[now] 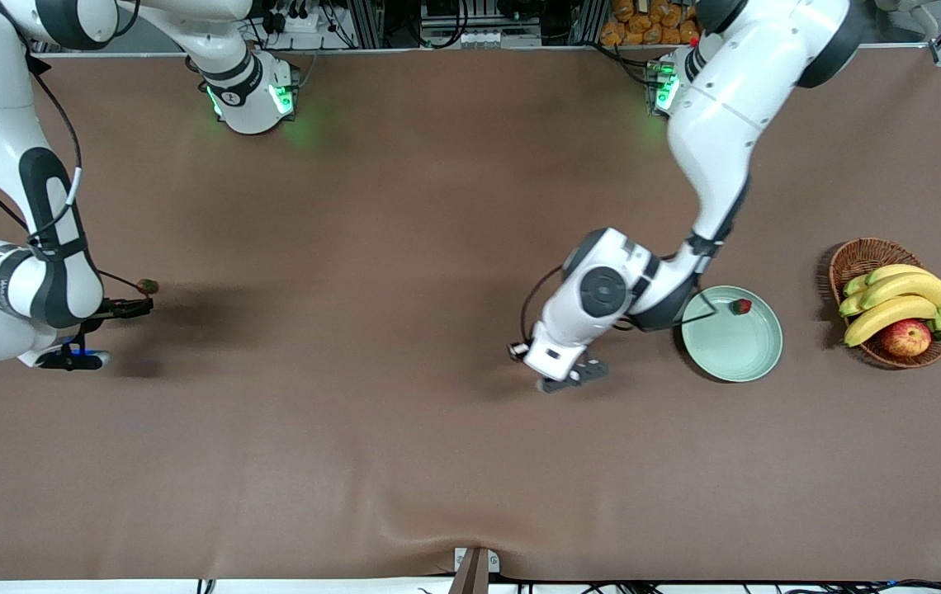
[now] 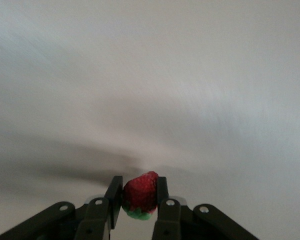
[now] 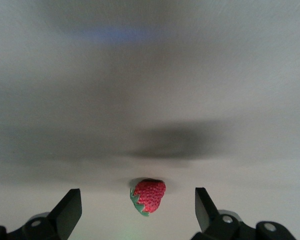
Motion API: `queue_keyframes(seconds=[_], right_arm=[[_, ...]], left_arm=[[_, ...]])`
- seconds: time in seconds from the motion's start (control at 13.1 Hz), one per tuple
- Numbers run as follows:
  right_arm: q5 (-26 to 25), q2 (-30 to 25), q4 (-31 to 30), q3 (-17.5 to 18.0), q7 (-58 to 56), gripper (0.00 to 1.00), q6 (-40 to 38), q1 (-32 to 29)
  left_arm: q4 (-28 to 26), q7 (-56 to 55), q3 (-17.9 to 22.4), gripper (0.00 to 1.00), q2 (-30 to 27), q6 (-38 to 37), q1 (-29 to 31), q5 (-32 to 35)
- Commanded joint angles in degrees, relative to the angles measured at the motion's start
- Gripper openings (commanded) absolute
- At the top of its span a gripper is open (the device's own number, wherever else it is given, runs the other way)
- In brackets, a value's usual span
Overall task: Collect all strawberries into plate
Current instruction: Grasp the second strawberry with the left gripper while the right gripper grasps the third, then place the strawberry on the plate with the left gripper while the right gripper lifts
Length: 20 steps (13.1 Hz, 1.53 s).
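Legible text, labels, brands, numbers, signs: none. The right arm's wrist band (image 1: 0, 280) carries dark lettering, too small and too tilted to make out. No print shows on the tabletop (image 1: 404, 247), the plate (image 1: 726, 355) or the basket (image 1: 850, 256). Neither wrist view holds any writing.

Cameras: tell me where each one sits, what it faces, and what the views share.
Front view: high across the table, facing both arms, plate and basket.
Left wrist view: on the left arm's wrist, looking past the left gripper, shut on a strawberry.
Right wrist view: on the right wrist, looking past the open right gripper at a strawberry on the table.
Shared: front and right wrist views both show that table strawberry.
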Motion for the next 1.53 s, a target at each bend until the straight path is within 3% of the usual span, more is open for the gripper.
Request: queue_keyframes(seconds=[0.0,0.23,0.38,0.69,0.84,1.15,1.22,1.3,1.38,1.45], right_arm=[[-1.32,0.43,-1.40,-0.41,-0.56,1.00,0.07,-0.72],[-1.32,0.87,-2.28,-1.29,-0.64,0.97,-0.28,-0.72],[-1.32,0.96,-2.28,-1.29,-0.56,0.76,-2.64,-0.63],[-1.32,1.75,-2.28,-1.29,-0.82,0.52,-3.18,-0.19],[-1.23,2.19,-2.20,-1.21,-0.82,0.45,-3.09,-0.01],[-0.35,2.37,-1.41,-1.12,-0.47,0.13,-2.65,1.13],[-0.26,1.93,-0.19,-0.94,-0.12,0.11,-2.56,1.83],[-0.17,1.75,2.26,-0.77,-0.03,0.10,-2.56,3.05],[-0.09,1.67,4.98,-0.68,-0.03,0.10,-2.74,4.89],[0.18,1.66,7.27,-0.68,0.15,0.09,-2.74,7.61]], left_arm=[[-2.15,4.06,-0.47,0.00,-8.06,-8.14,5.23,1.03],[-2.24,11.51,-0.38,0.00,-11.14,-18.06,10.33,1.03],[-2.67,14.61,-0.29,0.00,-12.11,-21.95,13.41,1.12],[-7.94,18.58,-0.38,0.00,-12.56,-23.55,20.26,9.19],[-9.61,20.76,-0.38,0.00,-12.38,-22.67,22.73,9.47],[-11.28,21.04,-0.38,0.00,-10.63,-21.09,24.05,9.47],[-11.38,21.21,-0.38,0.34,-10.36,-20.65,24.67,9.56],[-11.20,21.22,-0.47,0.76,-10.36,-20.64,24.76,9.47],[-11.20,21.22,-0.47,1.00,-10.62,-20.64,24.67,9.47],[-11.20,21.22,-0.64,1.00,-11.06,-20.82,24.59,9.47]])
